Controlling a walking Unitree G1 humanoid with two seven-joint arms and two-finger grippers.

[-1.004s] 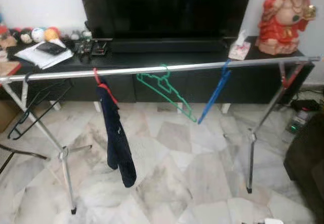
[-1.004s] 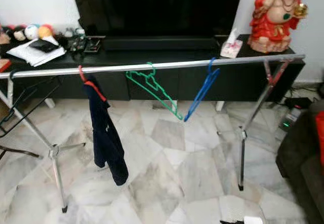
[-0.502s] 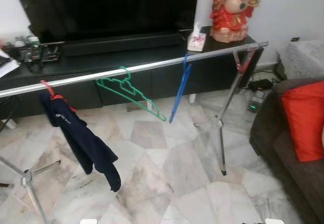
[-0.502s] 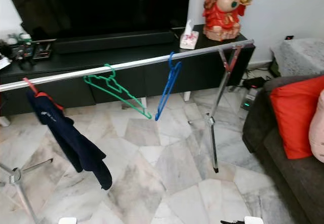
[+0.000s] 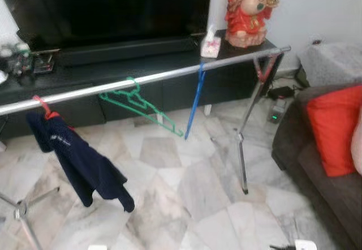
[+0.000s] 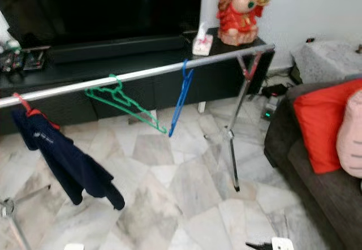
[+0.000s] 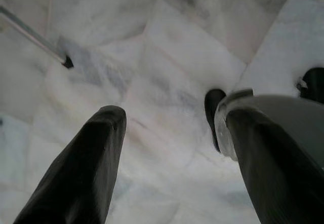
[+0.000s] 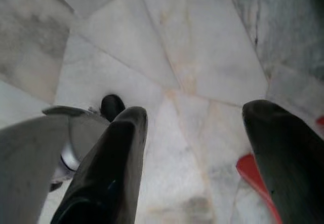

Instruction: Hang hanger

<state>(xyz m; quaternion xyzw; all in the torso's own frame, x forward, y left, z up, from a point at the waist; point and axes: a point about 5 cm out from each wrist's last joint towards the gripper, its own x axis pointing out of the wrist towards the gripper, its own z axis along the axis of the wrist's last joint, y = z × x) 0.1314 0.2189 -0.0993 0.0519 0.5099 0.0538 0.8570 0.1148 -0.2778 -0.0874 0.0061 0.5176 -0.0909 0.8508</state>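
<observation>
A silver clothes rail (image 5: 141, 79) runs across the room in front of me. On it hang an empty green hanger (image 5: 140, 105), an empty blue hanger (image 5: 194, 100) and a red hanger (image 5: 43, 107) that carries a navy garment (image 5: 76, 159). My left gripper (image 7: 172, 117) hangs low over the marble floor, open, nothing between its fingers. My right gripper (image 8: 197, 112) also hangs over the floor, open and empty. A red shape (image 8: 253, 176) lies beside the right finger; what it is cannot be told.
Behind the rail stands a black TV cabinet (image 5: 113, 63) with a red statue (image 5: 246, 12) and a tissue box (image 5: 210, 45). The rail's right legs (image 5: 242, 148) stand on the marble floor. A dark sofa (image 5: 322, 165) with a red cushion (image 5: 334, 128) is at the right.
The camera has swung to the right: the rail and hangers sit further left in view, and the sofa with its red cushion has come into view. Nothing on the rail has moved.
</observation>
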